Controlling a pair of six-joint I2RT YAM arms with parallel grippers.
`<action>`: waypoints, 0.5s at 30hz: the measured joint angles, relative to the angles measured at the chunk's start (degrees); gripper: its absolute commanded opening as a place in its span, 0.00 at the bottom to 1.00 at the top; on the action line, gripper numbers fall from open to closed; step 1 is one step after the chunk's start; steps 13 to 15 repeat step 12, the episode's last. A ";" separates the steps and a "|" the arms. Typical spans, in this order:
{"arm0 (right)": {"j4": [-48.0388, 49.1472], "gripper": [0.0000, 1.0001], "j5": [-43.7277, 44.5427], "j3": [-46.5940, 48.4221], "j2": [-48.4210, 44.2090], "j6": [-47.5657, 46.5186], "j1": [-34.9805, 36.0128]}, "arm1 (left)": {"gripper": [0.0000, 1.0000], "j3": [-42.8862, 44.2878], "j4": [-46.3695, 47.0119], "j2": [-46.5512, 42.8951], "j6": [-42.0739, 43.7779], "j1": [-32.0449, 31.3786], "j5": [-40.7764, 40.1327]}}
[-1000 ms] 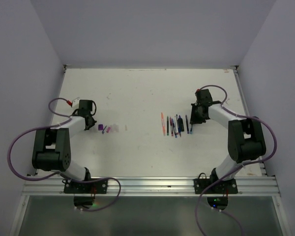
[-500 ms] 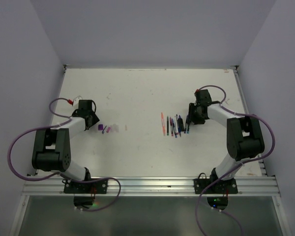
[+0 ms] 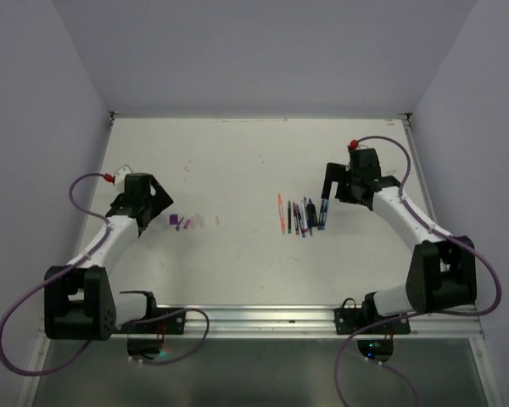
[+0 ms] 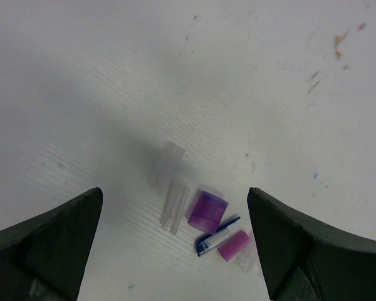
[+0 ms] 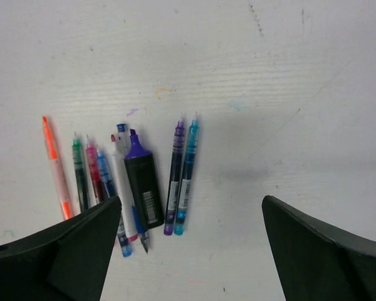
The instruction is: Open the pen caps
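Both tools stand released. The left gripper spreads its dark fingers wide above the pen caps and holds nothing. The right gripper gapes likewise over the row of pens. The caps lie in a tight cluster on the left half of the table, well apart from the pens and from every edge, with bare board around them. They are short plastic tubes: purple, pink and clear. The white tabletop is finely ridged and stain-speckled.

A: What sort of place?
B: Robot lab cell. Bare white table boxed in by plain walls; left arm and right arm bolted to an aluminium rail.
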 measured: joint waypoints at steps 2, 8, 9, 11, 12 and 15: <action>-0.33 0.99 -0.11 -1.01 -4.98 0.31 0.00 | 1.00 -0.07 -1.18 -4.31 -0.48 0.00 0.96; -3.63 0.99 -1.16 -8.44 -18.14 2.12 1.44 | 1.00 -4.17 -0.85 -15.91 -2.89 -0.68 9.73; -4.48 0.99 -2.10 -9.84 -19.45 2.32 1.88 | 1.00 -5.35 -0.81 -17.11 -3.67 -1.40 11.17; -4.85 0.99 -5.07 -13.70 -22.53 2.95 2.69 | 1.00 -8.15 -0.15 -18.84 -5.33 -4.13 14.34; -5.16 0.99 -6.58 -15.34 -23.85 3.30 2.91 | 1.00 -9.42 0.55 -19.41 -5.92 -5.53 15.65; -5.16 0.99 -6.58 -15.34 -23.85 3.30 2.91 | 1.00 -9.42 0.55 -19.41 -5.92 -5.53 15.65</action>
